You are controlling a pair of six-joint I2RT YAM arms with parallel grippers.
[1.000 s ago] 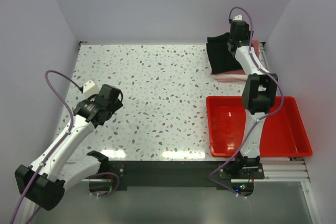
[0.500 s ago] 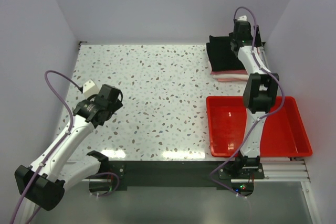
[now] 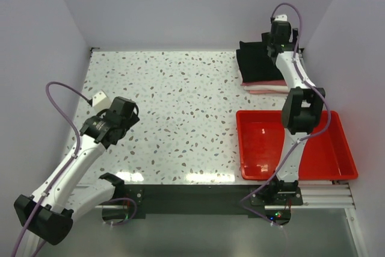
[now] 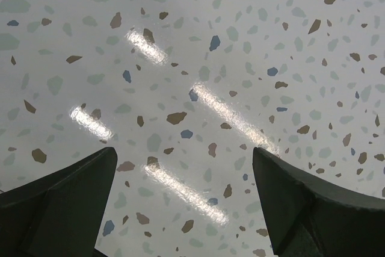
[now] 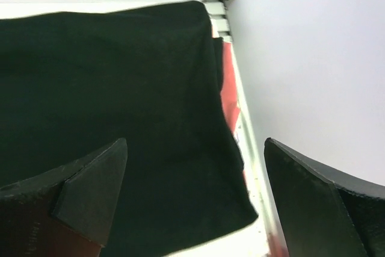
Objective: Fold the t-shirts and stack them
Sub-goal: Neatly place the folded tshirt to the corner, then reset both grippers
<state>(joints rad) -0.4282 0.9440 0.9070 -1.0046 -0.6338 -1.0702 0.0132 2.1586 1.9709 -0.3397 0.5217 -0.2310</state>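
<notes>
Black shirt (image 3: 255, 64) tops the pile in the far right corner of the table (image 3: 180, 106); both grippers are spread and hold nothing.
The tray (image 3: 337, 154) sits near right, apart from the pile. The black shirt lies folded over the pink shirt (image 3: 264, 82) and white shirt (image 3: 264, 90), edges roughly matched, so this stacking step looks complete. The right gripper (image 5: 195, 142) hangs just above it, jaws wide, likely so it can lift off without dragging cloth. The left gripper (image 4: 184, 151) hovers over the table, out of the way.
</notes>
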